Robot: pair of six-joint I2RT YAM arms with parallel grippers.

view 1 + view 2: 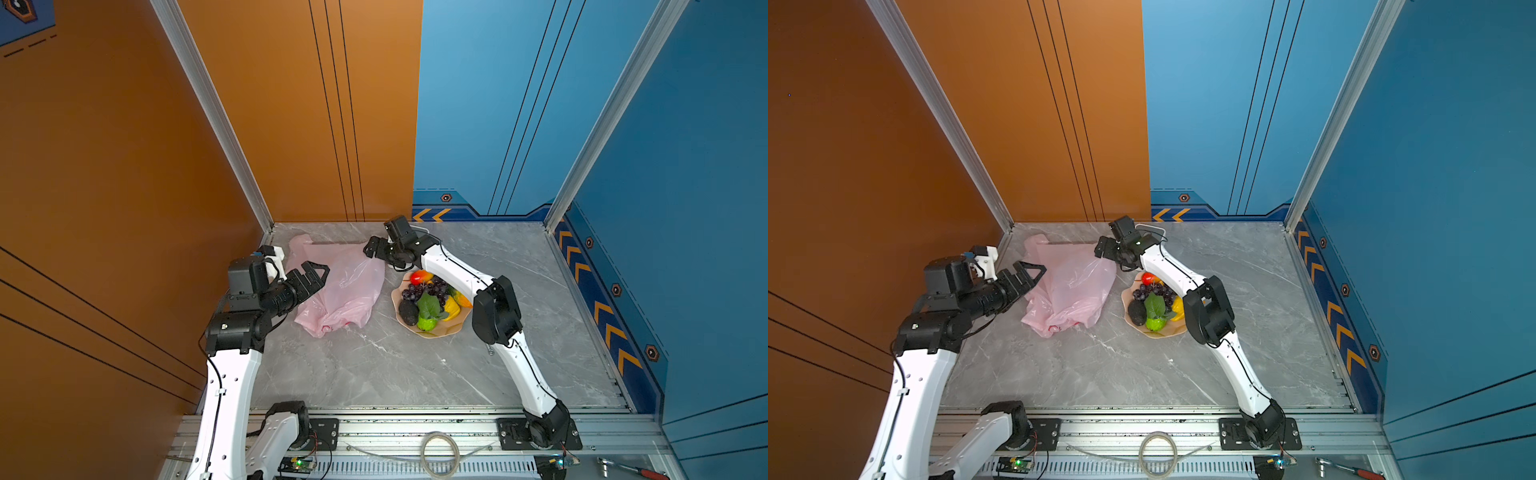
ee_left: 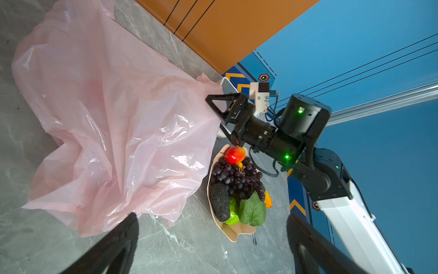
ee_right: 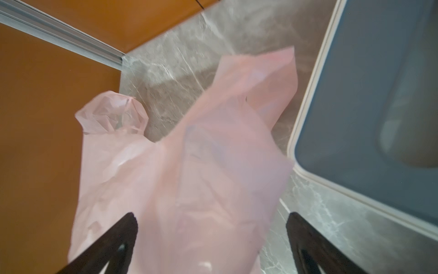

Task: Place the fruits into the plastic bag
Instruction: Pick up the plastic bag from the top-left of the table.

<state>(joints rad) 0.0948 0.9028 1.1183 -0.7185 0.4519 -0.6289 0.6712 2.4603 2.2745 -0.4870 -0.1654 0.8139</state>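
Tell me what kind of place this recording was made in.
Most likely a purpose-built robot test booth, not a home: printed orange and blue wall panels in aluminium framing, two arms bolted to a slotted rail, and toy fruits on a plate beside a pink bag as props.

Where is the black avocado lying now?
In both top views the avocado lies at the left edge of the peach plate, next to the lime-green fruit, with the pink plastic bag on its left.
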